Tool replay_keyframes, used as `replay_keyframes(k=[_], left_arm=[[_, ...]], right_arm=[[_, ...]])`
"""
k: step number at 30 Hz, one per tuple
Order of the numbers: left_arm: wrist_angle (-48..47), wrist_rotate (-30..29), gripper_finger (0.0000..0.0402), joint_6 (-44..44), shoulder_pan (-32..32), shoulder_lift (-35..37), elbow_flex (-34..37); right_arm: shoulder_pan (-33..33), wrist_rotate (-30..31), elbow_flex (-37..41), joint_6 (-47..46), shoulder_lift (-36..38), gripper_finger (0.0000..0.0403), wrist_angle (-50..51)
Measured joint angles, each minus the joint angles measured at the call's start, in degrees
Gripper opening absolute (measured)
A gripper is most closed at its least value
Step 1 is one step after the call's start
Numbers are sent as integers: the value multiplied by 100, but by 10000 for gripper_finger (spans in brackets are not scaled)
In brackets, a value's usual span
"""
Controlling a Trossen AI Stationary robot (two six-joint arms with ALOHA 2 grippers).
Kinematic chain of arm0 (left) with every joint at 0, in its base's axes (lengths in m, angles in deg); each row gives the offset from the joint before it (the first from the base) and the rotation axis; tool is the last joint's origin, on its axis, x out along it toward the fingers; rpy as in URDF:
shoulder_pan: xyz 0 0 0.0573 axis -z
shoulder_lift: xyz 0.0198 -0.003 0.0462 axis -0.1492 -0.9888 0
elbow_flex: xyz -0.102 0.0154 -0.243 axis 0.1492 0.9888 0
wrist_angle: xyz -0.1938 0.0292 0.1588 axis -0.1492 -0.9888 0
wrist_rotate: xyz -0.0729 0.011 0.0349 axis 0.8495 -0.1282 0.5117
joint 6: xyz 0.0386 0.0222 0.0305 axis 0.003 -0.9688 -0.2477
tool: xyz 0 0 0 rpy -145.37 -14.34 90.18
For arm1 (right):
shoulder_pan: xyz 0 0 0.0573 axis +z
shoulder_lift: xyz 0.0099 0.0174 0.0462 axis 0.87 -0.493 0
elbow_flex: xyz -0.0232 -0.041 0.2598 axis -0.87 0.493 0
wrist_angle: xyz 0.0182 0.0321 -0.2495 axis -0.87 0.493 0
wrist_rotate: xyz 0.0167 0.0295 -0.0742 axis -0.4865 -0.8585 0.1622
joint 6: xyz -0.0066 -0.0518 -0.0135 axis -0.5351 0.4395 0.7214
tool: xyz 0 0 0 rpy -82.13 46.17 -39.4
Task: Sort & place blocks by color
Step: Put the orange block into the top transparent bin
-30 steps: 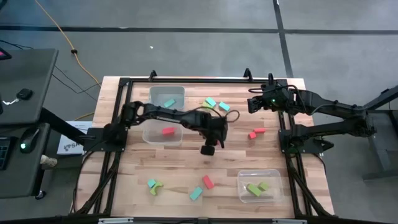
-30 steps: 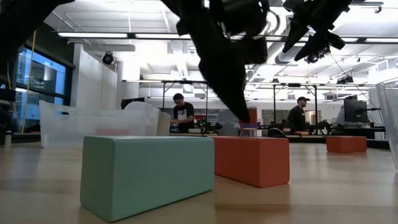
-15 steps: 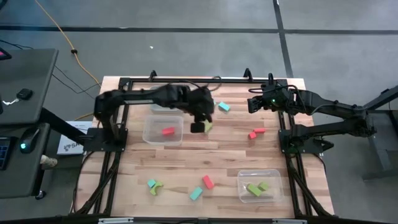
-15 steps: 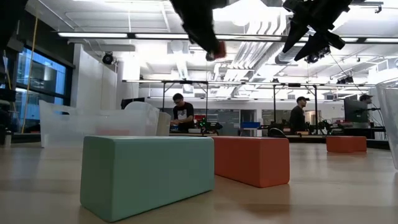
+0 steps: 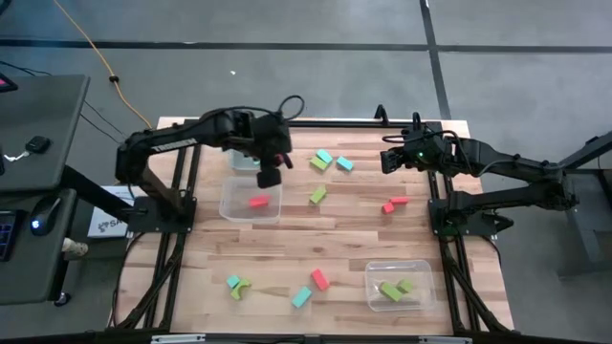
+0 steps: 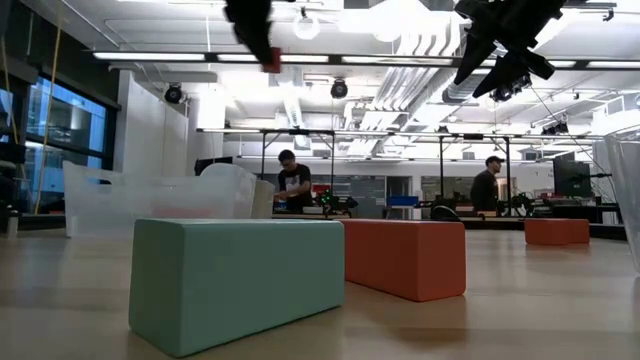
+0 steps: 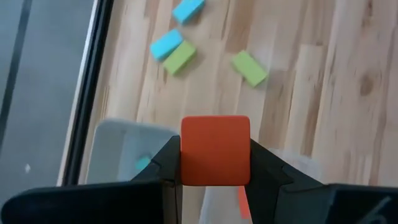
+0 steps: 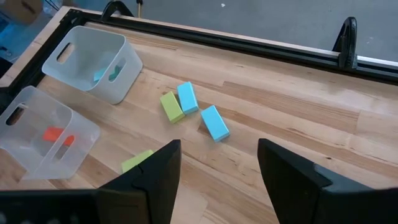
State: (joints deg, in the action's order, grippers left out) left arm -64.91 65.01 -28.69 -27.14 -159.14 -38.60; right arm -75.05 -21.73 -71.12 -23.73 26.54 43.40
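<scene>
a wooden table (image 5: 354, 239) seen from above, with two dark robot arms. the left gripper (image 5: 269, 177) hangs above the gap between two clear bins at the table's far left. its fingers are closed on a red cube (image 7: 215, 150), clamped on both sides in the left wrist view. the far bin (image 5: 256, 148) holds cyan pieces. the near bin (image 5: 251, 200) holds one red block (image 5: 258, 202).

the right gripper (image 5: 390, 159) waits over the far right of the table, its fingers (image 8: 152, 174) spread apart with nothing between them.

loose blocks lie about the table. near the far middle are two cyan blocks (image 5: 325, 157) and a green block (image 5: 318, 164) close together, with another green block (image 5: 317, 195) a little nearer. two red blocks (image 5: 393, 204) sit towards the right. along the near edge are a cyan block touching a green arch (image 5: 240, 287), then a cyan block (image 5: 301, 297) and a red block (image 5: 319, 279) just beside each other. a third bin (image 5: 397, 286) at the near right holds green blocks.

the low view shows the cyan and red pair up close, and people standing in the room far behind.
</scene>
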Motion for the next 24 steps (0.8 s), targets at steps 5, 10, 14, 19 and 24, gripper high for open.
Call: replay_keyframes(k=[5, 10, 14, 19, 24], left_arm=[[70, 4, 83, 458, -62, 651, 778], [273, 2, 83, 983, -60, 1168, 1654], [352, 5, 83, 1291, -62, 1423, 2333], [422, 50, 83, 1621, -56, 1561, 3111], [593, 158, 83, 1768, -56, 1567, 3778]], right_arm=[[0, -1, 0, -2, 0, 204, -2], [0, -5, 0, -132, 1, 204, -1], [-1, -21, 0, -133, 0, 204, -2], [0, -25, 0, -133, 0, 204, -2], [-2, -25, 0, -133, 0, 204, -4]])
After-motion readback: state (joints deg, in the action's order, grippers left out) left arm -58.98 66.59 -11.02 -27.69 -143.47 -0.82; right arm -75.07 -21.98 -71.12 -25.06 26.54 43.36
